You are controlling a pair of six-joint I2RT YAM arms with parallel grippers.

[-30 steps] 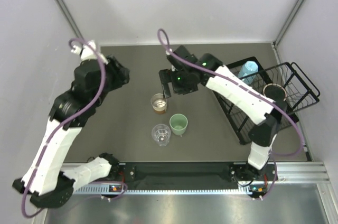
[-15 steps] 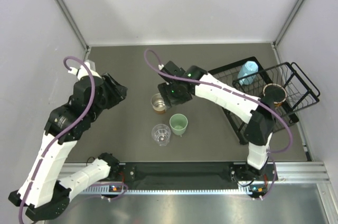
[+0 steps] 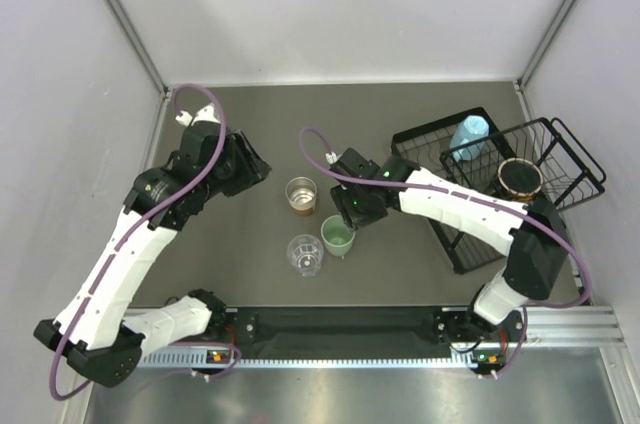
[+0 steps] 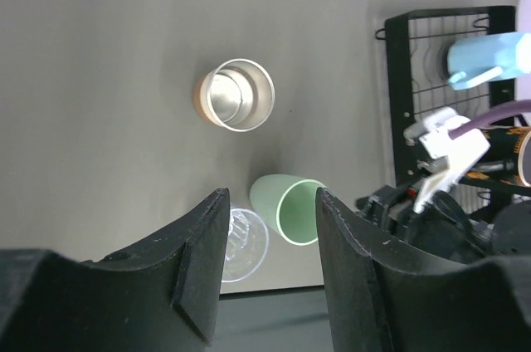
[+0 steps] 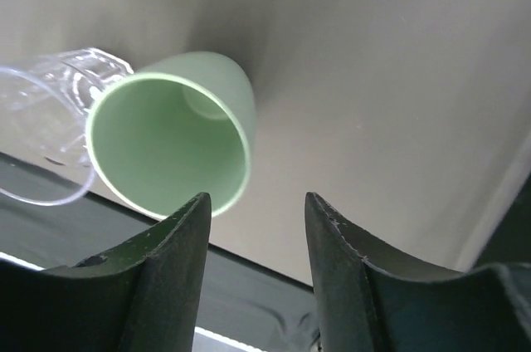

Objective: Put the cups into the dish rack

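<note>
Three cups stand upright mid-table: the clear amber-tinted glass [image 3: 301,195], the mint green tumbler [image 3: 338,236] and the clear ribbed cup [image 3: 305,254]. The light blue mug [image 3: 468,134] and the red-inside dark mug [image 3: 520,178] sit in the black wire dish rack [image 3: 455,249] at the right. My right gripper [image 3: 348,219] is open and empty, just above and beside the tumbler [image 5: 166,149], with the ribbed cup [image 5: 50,128] to the left of it. My left gripper [image 3: 258,166] is open and empty, left of the amber glass [image 4: 236,95].
The left wrist view shows the tumbler [image 4: 290,209], the ribbed cup [image 4: 241,240], the rack [image 4: 398,95] and the blue mug [image 4: 489,57]. Grey walls close the table on three sides. A black rail runs along the near edge.
My right gripper has moved from over the amber glass toward the near edge, to the green tumbler. My left arm has swung right toward the cups. No cup has moved.
</note>
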